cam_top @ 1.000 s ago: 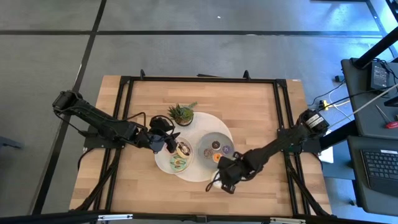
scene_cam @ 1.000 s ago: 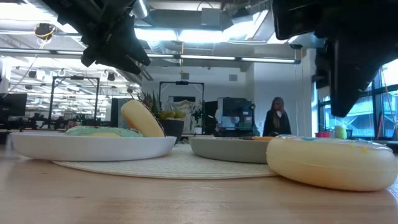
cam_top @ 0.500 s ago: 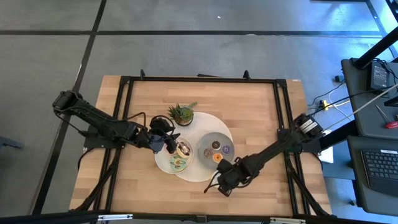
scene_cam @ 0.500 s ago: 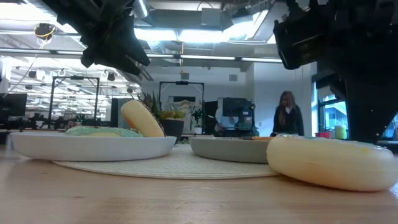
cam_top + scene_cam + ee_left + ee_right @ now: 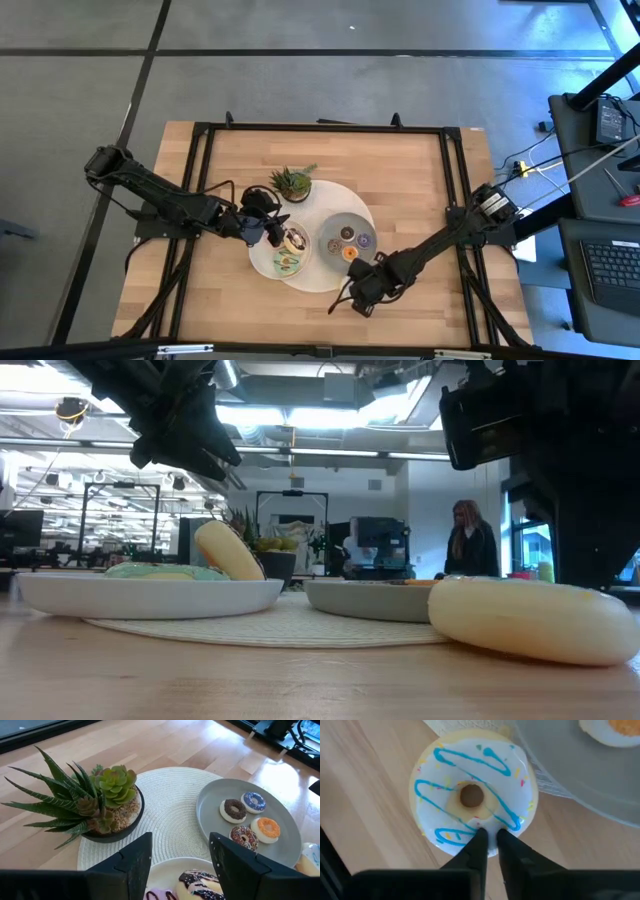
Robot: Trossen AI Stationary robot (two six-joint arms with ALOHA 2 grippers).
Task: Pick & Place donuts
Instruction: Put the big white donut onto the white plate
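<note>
Your left gripper (image 5: 268,228) hung above the white plate (image 5: 262,262), its fingers (image 5: 132,862) spread wide with nothing between them; the plate under it held a chocolate-drizzled donut (image 5: 196,884), a green-iced donut (image 5: 287,264) and one propped on edge (image 5: 229,550). A careless descent there could have knocked that tilted ring over or caught the potted plant (image 5: 97,802) just beside the plate. On the grey plate (image 5: 212,800) lay four small donuts, among them a blue one (image 5: 253,801) and an orange one (image 5: 265,827). Your right gripper (image 5: 489,837) sat directly over the white donut with blue squiggles (image 5: 475,797), which lay on the bare table (image 5: 420,185) against the woven mat (image 5: 172,827). Its fingers were nearly together at the ring's near edge, closing to pinch it. Pressed down like that, they would likely have skidded off the icing and pushed the donut toward the table edge, I'd judge; it needed only to finish closing, then lift.
</note>
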